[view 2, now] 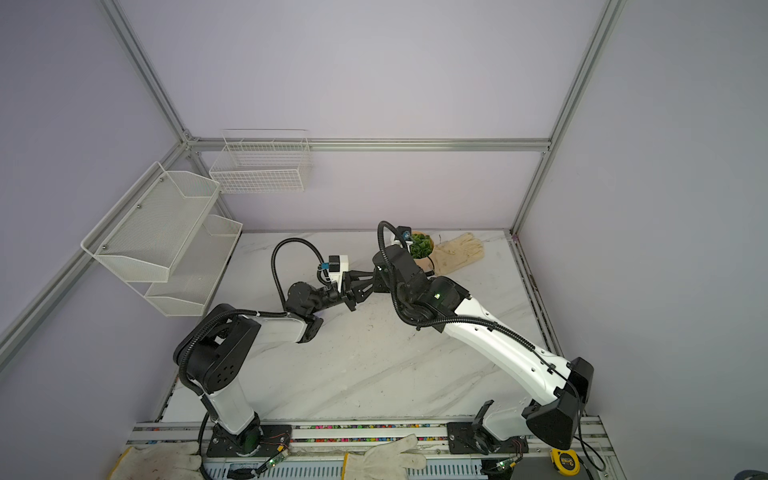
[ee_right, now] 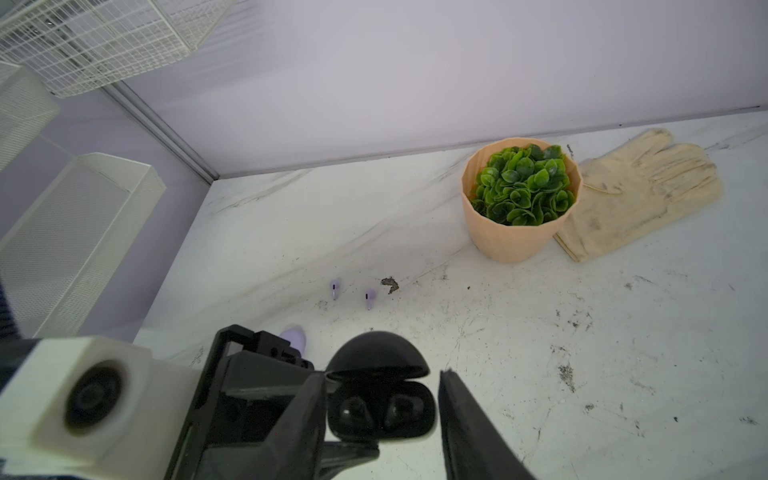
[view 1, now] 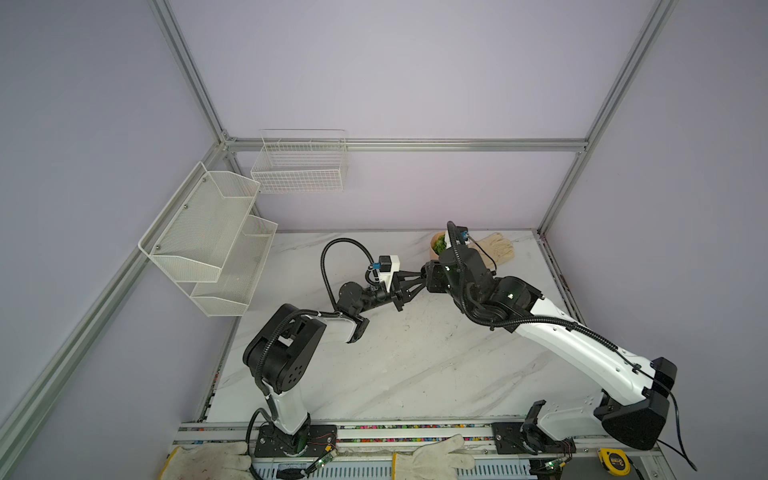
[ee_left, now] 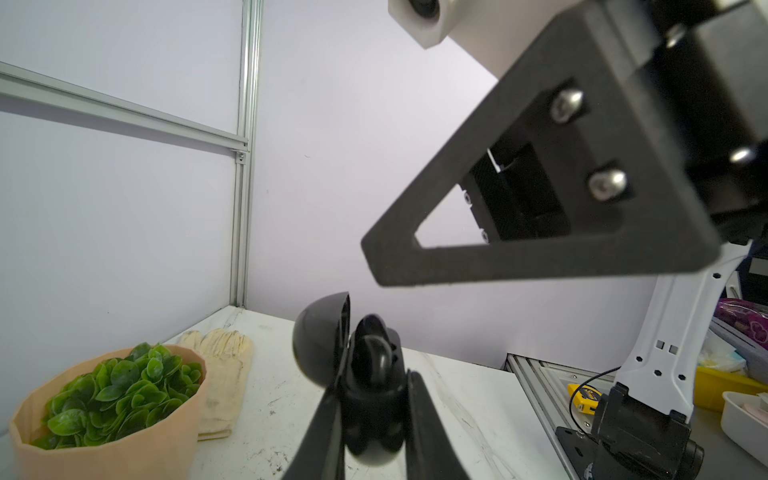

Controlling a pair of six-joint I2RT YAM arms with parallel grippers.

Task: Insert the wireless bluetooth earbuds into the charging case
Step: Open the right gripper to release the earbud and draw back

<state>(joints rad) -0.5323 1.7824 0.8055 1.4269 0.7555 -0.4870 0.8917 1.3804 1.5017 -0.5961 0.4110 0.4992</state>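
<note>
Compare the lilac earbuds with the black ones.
Colour: the lilac earbuds are pale purple, the black earbuds glossy black. Place: the lilac pair lies loose on the table; the black pair sits in the open black case. Support: that case is gripped by the left tool; nothing touches the lilac pair. Both are tiny pairs.

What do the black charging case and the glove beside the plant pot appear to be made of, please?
The black charging case looks like smooth moulded plastic, with a faint sheen on its lid. The glove seems cream cloth or soft leather: matte, creased, dirt-stained.
</note>
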